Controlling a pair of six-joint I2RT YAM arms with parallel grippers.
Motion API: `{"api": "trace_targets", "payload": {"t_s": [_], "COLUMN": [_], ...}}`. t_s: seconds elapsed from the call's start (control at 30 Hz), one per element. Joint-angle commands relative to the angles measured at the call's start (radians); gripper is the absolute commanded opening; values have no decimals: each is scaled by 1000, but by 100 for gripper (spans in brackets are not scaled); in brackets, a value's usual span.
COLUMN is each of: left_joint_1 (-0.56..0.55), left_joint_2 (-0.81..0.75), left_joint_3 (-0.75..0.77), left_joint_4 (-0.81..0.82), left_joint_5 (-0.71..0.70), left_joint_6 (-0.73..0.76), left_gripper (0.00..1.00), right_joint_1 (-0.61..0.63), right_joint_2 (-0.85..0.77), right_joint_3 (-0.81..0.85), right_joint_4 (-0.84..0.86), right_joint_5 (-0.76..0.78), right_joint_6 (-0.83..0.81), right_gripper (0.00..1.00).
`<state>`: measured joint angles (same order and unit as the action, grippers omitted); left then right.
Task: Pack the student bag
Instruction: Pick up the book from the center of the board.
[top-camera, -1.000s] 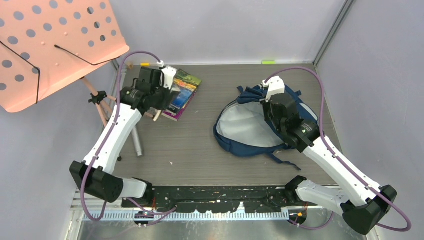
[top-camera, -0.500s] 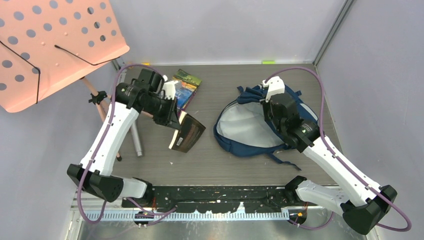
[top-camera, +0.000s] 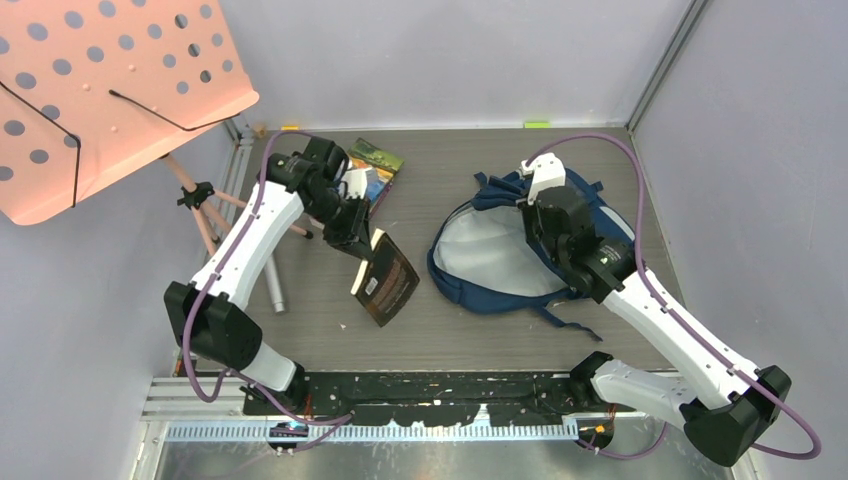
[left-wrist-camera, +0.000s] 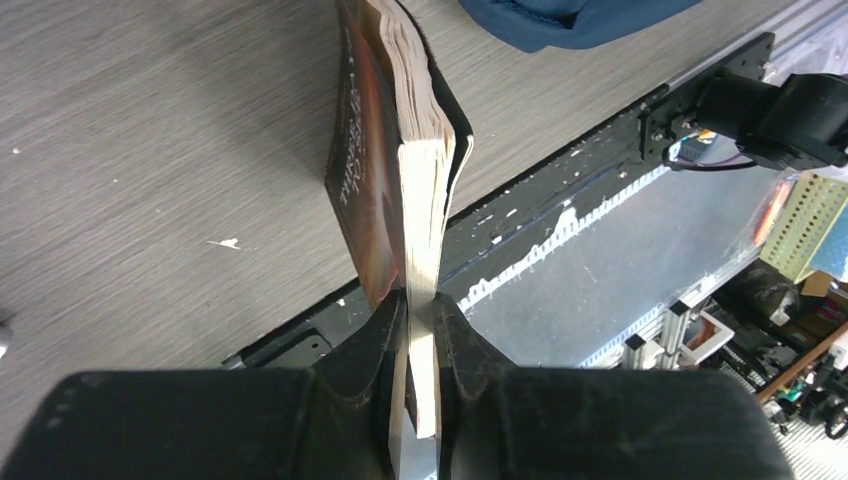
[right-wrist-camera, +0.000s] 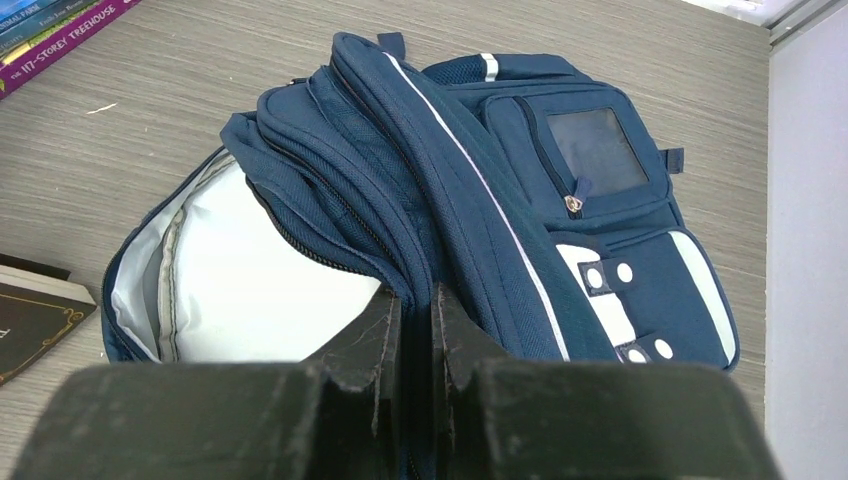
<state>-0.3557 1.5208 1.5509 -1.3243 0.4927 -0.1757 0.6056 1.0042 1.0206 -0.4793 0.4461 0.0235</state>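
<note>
Nearest, along the table's near edge, the black mounting rail (top-camera: 430, 385) carries both of my arm bases. Just beyond it, left of centre, my left gripper (left-wrist-camera: 420, 310) is clamped on a dark paperback (left-wrist-camera: 365, 160), its fingers (left-wrist-camera: 385, 325) pressed against the page block and one cover. The book juts out tilted over the grey table (top-camera: 470, 340), its lettered cover facing left in the wrist view. Whether any corner touches the wood I cannot tell.

Right of centre lies the student bag (right-wrist-camera: 520, 180). Its long axis runs roughly near to far, with the carry loop (right-wrist-camera: 390, 42) toward the far wall. The front pocket (right-wrist-camera: 595, 150) and white buckle patches (right-wrist-camera: 610, 285) face up on the right. The main compartment gapes to the left, and only pale lining (right-wrist-camera: 270, 305) shows inside. My right gripper (right-wrist-camera: 410, 300) pinches the zipped rim of that opening, its fingers nearly together on the navy fabric.

Farther left, colourful books (top-camera: 372, 170) lie flat on the table. An orange perforated stand (top-camera: 110, 95) fills the far left corner.
</note>
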Motion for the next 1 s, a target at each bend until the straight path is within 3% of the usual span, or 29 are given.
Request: {"api": "trace_targets", "payload": {"t_s": [0.0,0.17,0.23,0.6,0.7,0.77,0.83,0.97], "left_joint_1": [-5,-5,-5,-5,-5,-6,-9,-10], "left_joint_2": [28,6,-2,-35,-61,-85,-127,-238], "left_joint_3": [14,15,11,-177,-222,-231,-224,-199], "left_joint_4": [-6,36,51,196,257,288,313,388], "left_joint_5": [-86,-105,-101,-20,-17,-19,-16,-8], "left_joint_6": [30,22,23,-35,-68,-83,-91,-166], "left_gripper": [18,39,43,48,36,16,2,0], "right_joint_1": [-1,-2,-1,-2,-1,-2,-2,-2], "right_joint_2": [-12,-12,-11,-19,-23,-25,-29,-46], "right_joint_3": [49,45,45,41,43,51,68,87], "right_joint_4": [151,151,153,156,157,153,138,129], "right_joint_5": [2,6,5,11,9,4,-1,-3], "right_joint_6": [21,20,20,17,18,23,30,44], "right_gripper": [0,0,0,0,0,1,0,0]}}
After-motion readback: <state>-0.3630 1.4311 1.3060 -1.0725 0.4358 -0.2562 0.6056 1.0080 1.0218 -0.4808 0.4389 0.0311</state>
